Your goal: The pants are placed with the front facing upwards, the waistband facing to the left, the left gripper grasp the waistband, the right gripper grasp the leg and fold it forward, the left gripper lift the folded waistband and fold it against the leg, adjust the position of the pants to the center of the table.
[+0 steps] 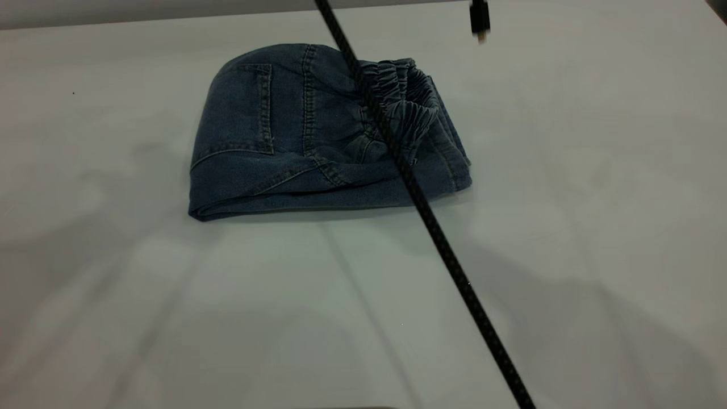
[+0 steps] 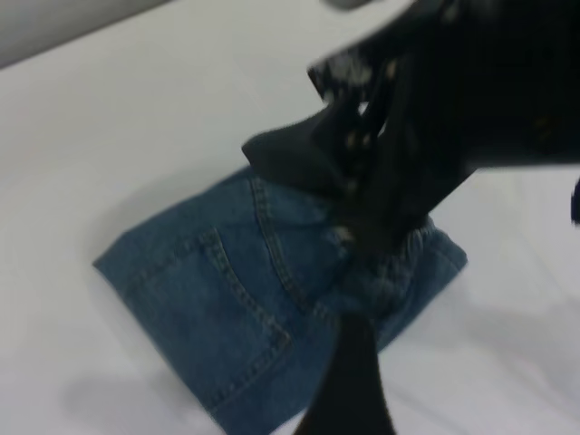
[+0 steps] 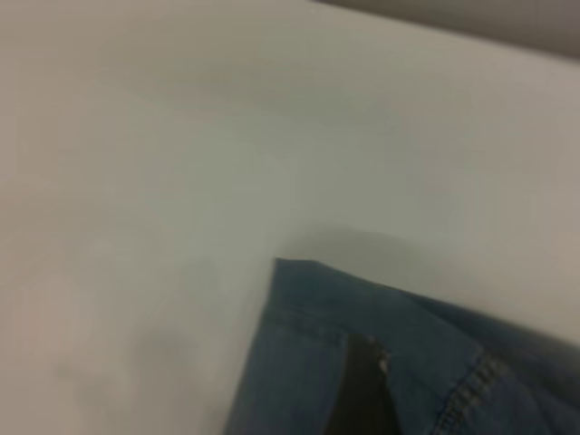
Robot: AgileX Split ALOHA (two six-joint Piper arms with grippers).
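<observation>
The table is a broad, plain pale grey-white top; soft shadows lie across its near half, and a darker grey band runs along its far edge. No container of any sort stands on it – the only thing it carries is the pants.

The pants lie folded into a compact blue denim bundle on the far middle of the table, a little to the left of centre in the exterior view. The back side faces up: a patch pocket with tan stitching shows on the left part of the bundle, and a rounded fold forms its left and near edges. The waistband, gathered and crinkled, sits on top at the bundle's right side, folded over onto the layers beneath, whose edges stick out at the right.

A braided black cable crosses the exterior view diagonally in front of the pants, and a small black plug hangs at the top edge.

In the left wrist view the left gripper is a blurred dark mass over the waistband end of the bundle – I cannot tell whether its claw is spread or closed, but it does not touch the cloth

The right wrist view shows only a corner of the denim, the table and, at the bottom edge, a dark, blurred fingertip of the right gripper
</observation>
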